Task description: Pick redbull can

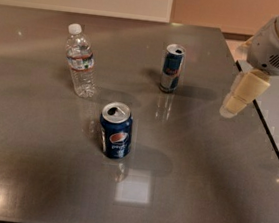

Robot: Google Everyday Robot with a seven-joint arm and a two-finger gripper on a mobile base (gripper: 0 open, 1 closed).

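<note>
Inspector: Redbull can (172, 68) stands upright on the grey table (196, 190), toward the far side and right of centre. Silver top faces up, opening visible. Body is tall, slim, smooth-walled metal.

Operator: Handling assessment?

Inspector: Judged light and thin-walled, so a hard squeeze would likely dent it. The painted surface looks slick. The narrow base makes it easy to tip if nudged from the side. Full or empty cannot be told. Recommended hold: across the mid-body at the red mark, pressed from opposite sides, below the tapered shoulder.

Operator: Neighbours?

Inspector: Pepsi can (116, 131) stands nearer the camera and to the left, well apart. Water bottle (80, 61) stands further left, also well apart. Neither obstructs an approach from the right.

Operator: Gripper?

Inspector: Gripper (233, 105) hangs over the table's right edge, to the right of the redbull can and apart from it, with nothing between them. No load is seen on it; how far it is open cannot be told from this view
</note>
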